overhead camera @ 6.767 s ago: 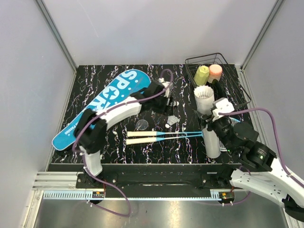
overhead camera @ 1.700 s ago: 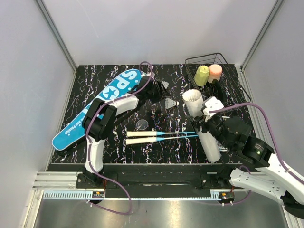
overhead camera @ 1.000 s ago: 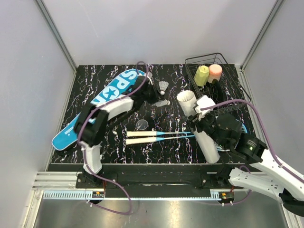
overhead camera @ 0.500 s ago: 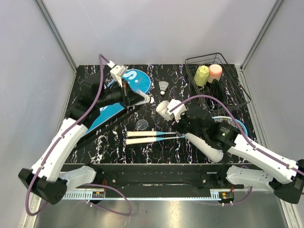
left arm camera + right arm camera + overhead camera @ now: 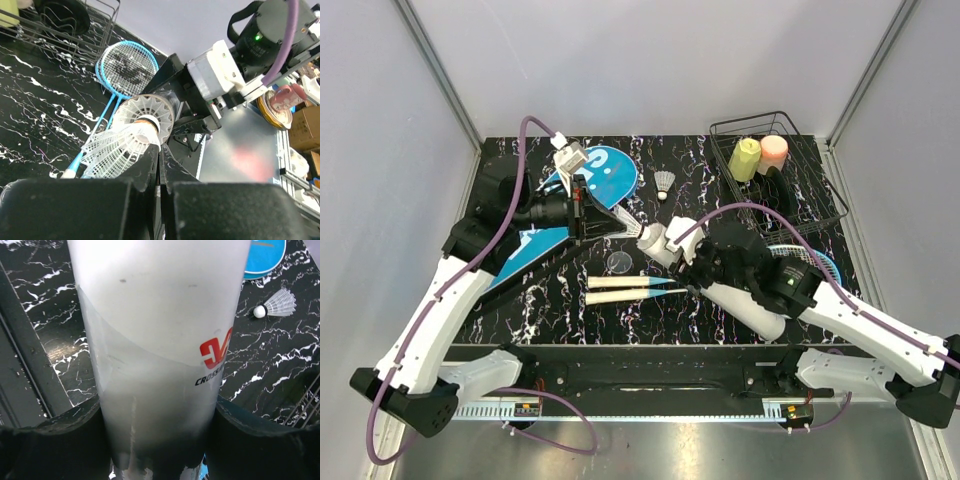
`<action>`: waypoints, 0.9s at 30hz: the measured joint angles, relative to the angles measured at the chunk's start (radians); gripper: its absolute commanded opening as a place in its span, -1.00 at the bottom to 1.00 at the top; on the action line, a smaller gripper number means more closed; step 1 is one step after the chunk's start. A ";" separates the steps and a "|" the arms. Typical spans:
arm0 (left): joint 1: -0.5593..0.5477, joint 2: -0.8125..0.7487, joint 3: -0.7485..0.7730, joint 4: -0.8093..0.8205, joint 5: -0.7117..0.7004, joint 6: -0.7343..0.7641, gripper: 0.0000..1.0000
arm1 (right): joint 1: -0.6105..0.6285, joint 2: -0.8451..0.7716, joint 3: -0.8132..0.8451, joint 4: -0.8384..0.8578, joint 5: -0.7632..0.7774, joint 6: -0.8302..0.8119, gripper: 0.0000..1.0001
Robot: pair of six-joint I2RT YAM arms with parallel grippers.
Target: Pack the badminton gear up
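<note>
My left gripper (image 5: 612, 224) is shut on a white feather shuttlecock (image 5: 626, 229), pinching its skirt, cork end toward the open mouth of the long white tube (image 5: 750, 312). In the left wrist view the shuttlecock (image 5: 120, 145) hangs just in front of the tube mouth (image 5: 147, 112), where another skirt shows inside. My right gripper (image 5: 705, 272) is shut on the tube (image 5: 160, 330), tilted with its mouth to the left. Two blue rackets (image 5: 640, 288) lie across the table under the tube. One loose shuttlecock (image 5: 665, 182) lies behind. The blue cover (image 5: 610, 172) is partly hidden by my left arm.
A black wire basket (image 5: 800, 215) at the back right holds a yellow bottle (image 5: 745, 158) and a pink bottle (image 5: 774, 150). A small round clear lid (image 5: 618, 263) lies near the racket handles. Grey walls close the table on three sides.
My left gripper has carried the shuttlecock up toward the tube mouth. The right arm has swung the tube from near upright to a low tilt, mouth moving left.
</note>
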 measured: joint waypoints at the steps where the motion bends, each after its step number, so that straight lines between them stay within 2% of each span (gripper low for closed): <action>1: -0.003 0.011 0.008 -0.010 0.005 0.006 -1.00 | 0.000 -0.004 0.000 0.001 -0.010 -0.002 -0.36; 9: -0.068 0.105 0.042 -0.060 0.061 0.037 -0.96 | 0.000 -0.046 0.000 0.021 -0.056 -0.010 -0.36; 10: -0.079 0.118 0.044 -0.059 0.069 0.035 -0.68 | 0.000 -0.046 0.000 0.021 -0.059 -0.010 -0.36; 13: -0.103 0.140 0.045 -0.044 0.085 0.017 -0.20 | 0.000 -0.046 0.000 0.021 -0.074 -0.010 -0.36; 14: -0.107 0.142 0.045 -0.037 0.089 0.012 0.10 | 0.000 -0.047 0.000 0.022 -0.077 -0.010 -0.36; 17: -0.116 0.142 0.044 0.001 0.104 -0.015 0.48 | 0.000 -0.054 0.000 0.023 -0.082 -0.010 -0.36; 19: -0.116 0.141 0.040 0.040 0.116 -0.043 0.57 | 0.000 -0.062 0.000 0.024 -0.084 -0.009 -0.37; 20: -0.117 0.138 0.031 0.069 0.123 -0.062 0.72 | 0.000 -0.067 0.000 0.027 -0.084 -0.009 -0.38; 21: -0.119 0.136 0.019 0.099 0.130 -0.080 0.78 | 0.000 -0.070 0.000 0.029 -0.084 -0.009 -0.38; 27: -0.177 0.142 -0.005 0.194 0.137 -0.152 0.92 | 0.000 -0.072 0.000 0.036 -0.095 -0.008 -0.40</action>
